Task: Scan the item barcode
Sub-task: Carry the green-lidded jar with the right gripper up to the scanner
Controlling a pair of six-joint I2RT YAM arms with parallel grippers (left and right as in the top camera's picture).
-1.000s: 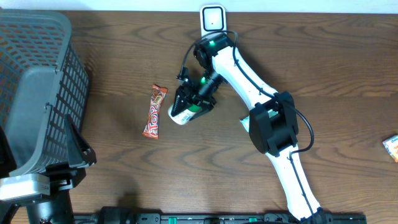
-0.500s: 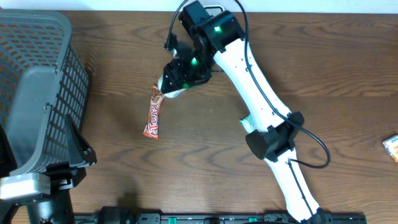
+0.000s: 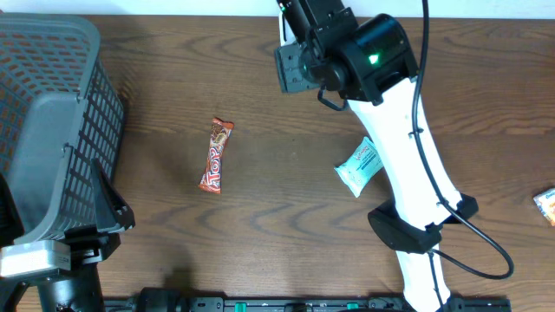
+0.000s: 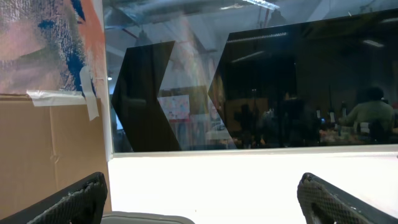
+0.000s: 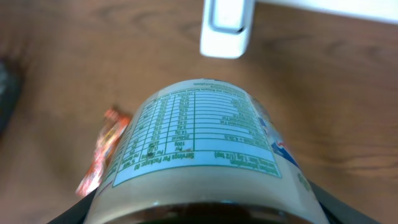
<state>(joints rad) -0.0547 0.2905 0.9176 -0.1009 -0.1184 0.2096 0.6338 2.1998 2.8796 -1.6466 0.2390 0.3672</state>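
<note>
I see the overhead camera looking straight down on the desk point(image 3: 173, 87) from well above. The basket point(image 3: 43, 52) sits at the left edge, and the right arm point(image 3: 408, 156) runs from bottom right to top centre. My left wrist camera faces level, away from the desk, toward a window point(image 4: 280, 81), with its jaws poking in at both lower corners. My right wrist camera tilts down at the desk from close up, and the bottle point(image 5: 205, 143) fills the lower frame. With the overhead it shares the candy bar point(image 5: 99, 155) and the white scanner point(image 5: 227, 25), which is largely hidden under the arm from above.
</note>
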